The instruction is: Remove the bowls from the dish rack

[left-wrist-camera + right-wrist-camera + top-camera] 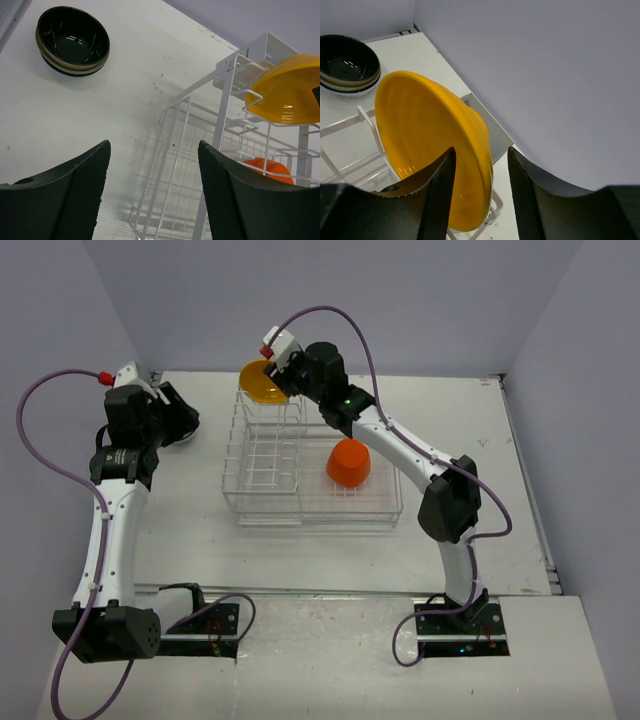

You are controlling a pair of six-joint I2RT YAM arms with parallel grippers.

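One yellow bowl (420,145) stands on edge in the tall slotted end of the dish rack (262,465), rim upward. The right gripper (481,150) straddles that rim at the rack's far side, one finger in the hollow, one behind. Its jaws are half-narrow with a gap on the outer side; not a firm grip yet, I judge. The right arm stretches across the rack and is plainly nearer. The left gripper (154,144) hangs left of the rack, wide and empty.
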